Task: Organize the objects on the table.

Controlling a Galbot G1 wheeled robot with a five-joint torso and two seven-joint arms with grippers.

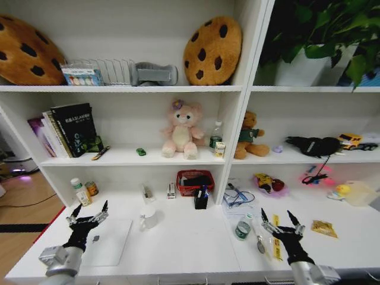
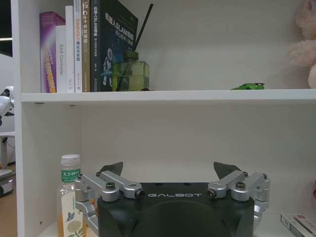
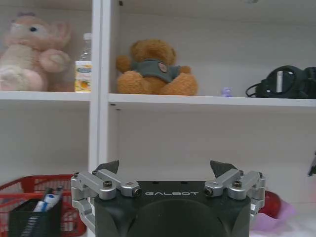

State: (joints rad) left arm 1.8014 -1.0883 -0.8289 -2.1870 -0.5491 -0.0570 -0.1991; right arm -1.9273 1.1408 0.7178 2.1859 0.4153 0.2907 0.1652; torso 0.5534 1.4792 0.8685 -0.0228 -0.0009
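From the head camera you see the left gripper (image 1: 89, 212) hovering over the desk (image 1: 184, 243) near its left front corner, jaws spread apart and empty, just above the silver laptop (image 1: 110, 242) that lies flat by the front edge. The right gripper (image 1: 281, 219) hangs over the right half of the desk near the front edge, jaws likewise apart and holding nothing, beside a small bottle (image 1: 242, 229) and a yellow packet (image 1: 276, 243). A white mug (image 1: 147, 217) stands just right of the laptop, a black pen holder (image 1: 201, 198) sits toward the back edge in front of a red basket (image 1: 194, 181), and the tiny green toy car (image 1: 141, 151) rests on the shelf above, left of the pink plush (image 1: 181, 130). In the left wrist view you find that gripper's fingertips (image 2: 112, 168) wide apart, the green car (image 2: 248, 86) on the shelf board above, books (image 2: 89, 47) and a green diffuser bottle (image 2: 130, 74) farther along it, and a drink bottle (image 2: 70, 197) at desk level. In the right wrist view the fingertips (image 3: 223, 168) also stand apart, with the brown bear (image 3: 155, 69) on the shelf and pens (image 3: 47, 202) in the holder before the basket.
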